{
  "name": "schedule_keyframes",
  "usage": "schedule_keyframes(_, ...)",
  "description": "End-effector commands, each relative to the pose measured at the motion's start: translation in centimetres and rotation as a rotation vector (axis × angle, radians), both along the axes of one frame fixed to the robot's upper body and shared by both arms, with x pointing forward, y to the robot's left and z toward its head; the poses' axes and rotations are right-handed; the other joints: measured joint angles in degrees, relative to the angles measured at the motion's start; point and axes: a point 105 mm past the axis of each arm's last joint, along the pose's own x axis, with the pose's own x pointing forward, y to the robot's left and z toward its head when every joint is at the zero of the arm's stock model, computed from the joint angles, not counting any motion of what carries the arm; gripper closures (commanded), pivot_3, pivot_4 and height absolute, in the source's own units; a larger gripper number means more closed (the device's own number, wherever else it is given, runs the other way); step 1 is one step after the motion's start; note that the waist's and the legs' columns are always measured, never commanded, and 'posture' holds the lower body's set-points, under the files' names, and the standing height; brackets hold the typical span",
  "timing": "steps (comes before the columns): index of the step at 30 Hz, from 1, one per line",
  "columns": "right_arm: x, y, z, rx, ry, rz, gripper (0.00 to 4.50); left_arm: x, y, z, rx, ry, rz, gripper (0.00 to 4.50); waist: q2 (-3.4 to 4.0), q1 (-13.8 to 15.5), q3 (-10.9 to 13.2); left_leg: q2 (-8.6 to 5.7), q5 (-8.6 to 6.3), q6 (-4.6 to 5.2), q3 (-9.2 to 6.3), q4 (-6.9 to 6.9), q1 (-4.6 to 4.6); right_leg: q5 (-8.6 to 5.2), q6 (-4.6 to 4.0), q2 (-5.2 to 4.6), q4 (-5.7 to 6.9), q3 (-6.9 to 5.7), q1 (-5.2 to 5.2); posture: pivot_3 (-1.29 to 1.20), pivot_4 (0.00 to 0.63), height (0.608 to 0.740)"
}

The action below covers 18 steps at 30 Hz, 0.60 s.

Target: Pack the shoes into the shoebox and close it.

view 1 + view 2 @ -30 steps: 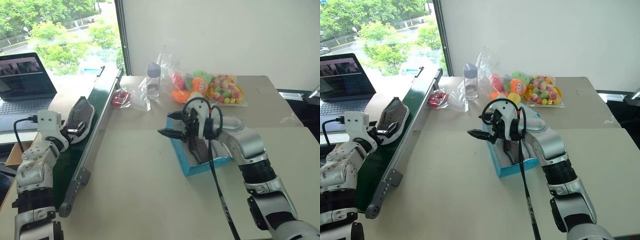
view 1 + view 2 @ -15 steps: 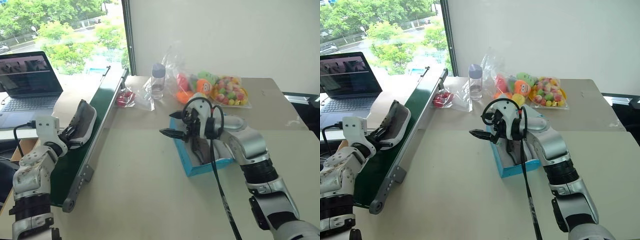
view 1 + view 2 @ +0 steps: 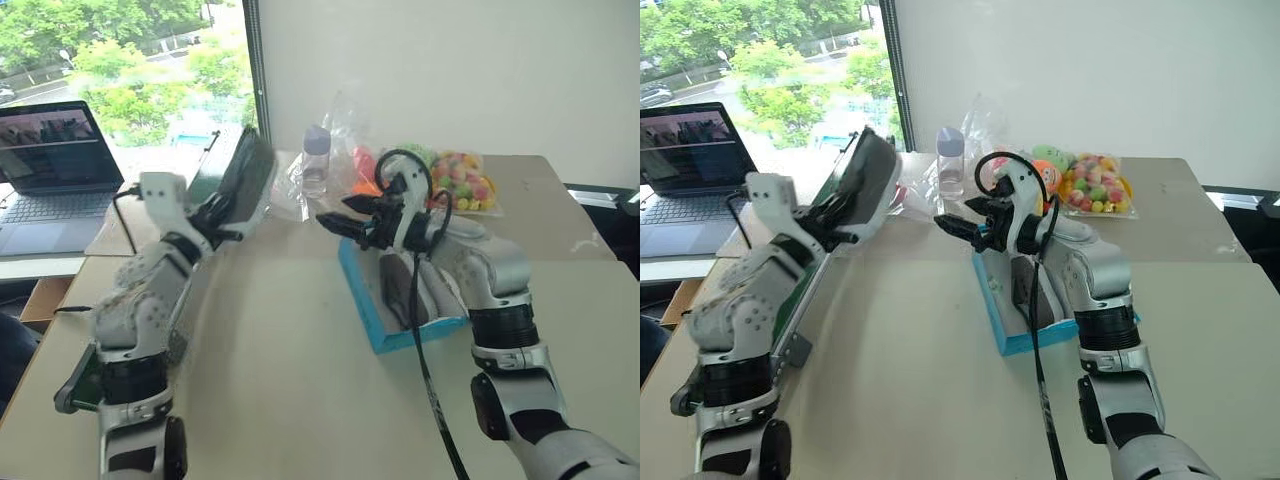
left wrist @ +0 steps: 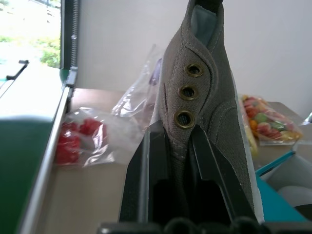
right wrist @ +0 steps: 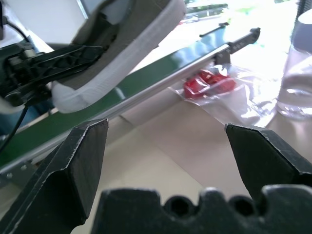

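One grey shoe (image 3: 248,182) hangs in the air, tipped on its side, above the table's left part. My left gripper (image 3: 216,214) is shut on its upper by the eyelets, and the left wrist view shows the fabric (image 4: 195,117) pinched between the black fingers (image 4: 152,161). The blue shoebox (image 3: 362,305) lies open at mid-table, and a second grey shoe (image 3: 408,290) lies inside it. My right gripper (image 3: 345,222) hovers open over the box's far-left corner, pointing left. Between its spread fingers (image 5: 73,161), the right wrist view shows bare table top.
A long dark green board (image 3: 790,300) runs along the table's left side. A laptop (image 3: 50,150) stands beyond it. At the back are a plastic bottle (image 3: 316,160), a bag of red pieces (image 4: 80,141) and bags of colourful toys (image 3: 455,180).
My left gripper has shut on the shoe and lifted it off the green board, up and to the right toward the box. The right gripper has edged up and forward, still open.
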Motion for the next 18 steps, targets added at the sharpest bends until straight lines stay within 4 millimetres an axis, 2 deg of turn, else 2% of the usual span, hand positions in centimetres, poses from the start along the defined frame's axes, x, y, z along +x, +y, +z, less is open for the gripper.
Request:
schedule_keyframes(1,0.5,0.0,2.4,0.062,-0.031,-0.031,0.0,-0.2,-2.6,0.9,-0.01,-0.037,-0.06,4.46,0.0,-0.38,0.0,0.01,0.0,0.01,-0.01,0.0,0.0,0.0,0.0,0.03,0.01,0.0,-0.01,0.0,0.15,0.74)
schedule_keyframes(3,0.8,0.0,3.3,0.125,-0.013,-0.049,0.0,-0.2,-4.5,0.5,0.001,-0.032,-0.111,4.46,0.0,-0.67,0.0,0.04,0.01,0.02,0.01,0.0,-0.01,0.0,0.0,0.1,0.02,0.01,-0.03,0.0,0.15,0.74)
schedule_keyframes(6,0.8,-0.1,4.4,0.196,0.008,-0.055,0.0,-0.2,-6.0,0.4,0.004,-0.034,-0.145,4.46,0.0,-0.75,0.0,0.05,0.03,0.02,-0.02,0.01,0.0,-0.01,0.0,0.15,0.04,0.01,-0.02,0.0,0.15,0.74)
schedule_keyframes(11,0.9,-0.5,5.4,0.297,0.05,-0.068,0.0,0.3,-6.8,1.0,-0.01,-0.05,-0.154,4.46,0.0,-0.88,0.0,0.03,0.04,0.04,-0.02,0.03,0.01,-0.01,0.01,0.14,0.03,0.03,0.02,0.0,0.15,0.74)
schedule_keyframes(18,1.3,-0.8,5.3,0.327,0.085,-0.093,0.0,0.9,-6.9,2.8,-0.032,-0.102,-0.144,4.46,0.0,-0.93,0.0,0.03,0.02,0.08,-0.02,0.02,-0.01,-0.02,0.02,0.15,0.0,0.03,0.01,0.0,0.15,0.74)
